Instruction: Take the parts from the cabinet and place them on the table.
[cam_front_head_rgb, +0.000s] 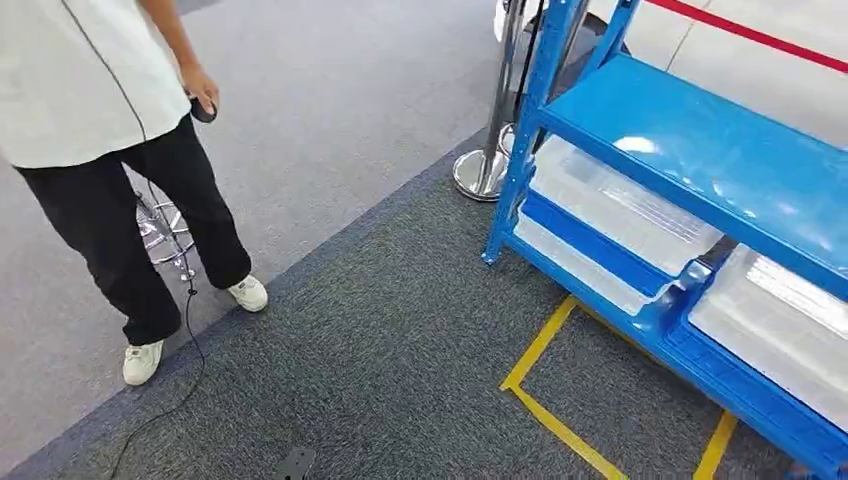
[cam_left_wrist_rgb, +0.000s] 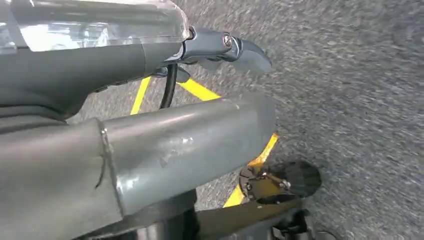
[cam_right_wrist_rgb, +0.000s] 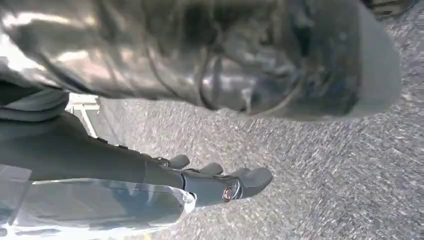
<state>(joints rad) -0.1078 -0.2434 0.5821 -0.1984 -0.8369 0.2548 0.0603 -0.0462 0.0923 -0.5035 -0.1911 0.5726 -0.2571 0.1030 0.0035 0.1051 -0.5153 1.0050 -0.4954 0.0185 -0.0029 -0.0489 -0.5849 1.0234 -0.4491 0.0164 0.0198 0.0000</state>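
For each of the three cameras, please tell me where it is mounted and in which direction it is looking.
Head view: high on the robot, looking forward and down at grey carpet, a blue rack with clear bins, and a person standing left.
Left wrist view: behind the left hand, looking down at carpet.
Right wrist view: behind the right hand, looking down at carpet.
Shared: the yellow floor tape also appears in the left wrist view.

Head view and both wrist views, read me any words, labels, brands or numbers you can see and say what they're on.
None can be read.
Blue metal shelf rack: no label in sight.
Clear plastic storage bins: no print showing.
Yellow floor tape: plain lines, no text.
Person's white shirt: no print in sight.
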